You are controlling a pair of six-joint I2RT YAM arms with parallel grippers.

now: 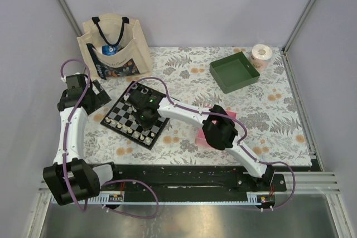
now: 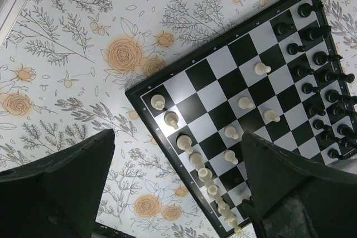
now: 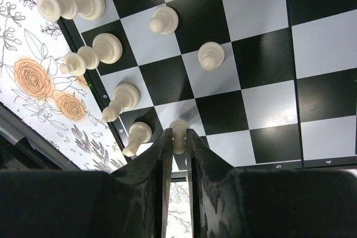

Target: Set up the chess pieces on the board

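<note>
Right jaws are pinched nearly shut on a cream pawn (image 3: 179, 132) at the white-side edge of the board (image 3: 268, 54). So tiny, light and smooth a piece is best gripped gently round its stem. The right arm (image 1: 184, 112) is stretched low over the board. Left jaws are spread wide, empty, above the tabletop (image 2: 83, 54).

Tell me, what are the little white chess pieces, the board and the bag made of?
The white chess pieces look like smooth cream plastic: they have a soft shine and rounded, moulded shapes. The board seems hard and smooth, maybe plastic; its squares look flat and printed. The bag looks like beige canvas cloth, with a floppy, sagging top.
</note>
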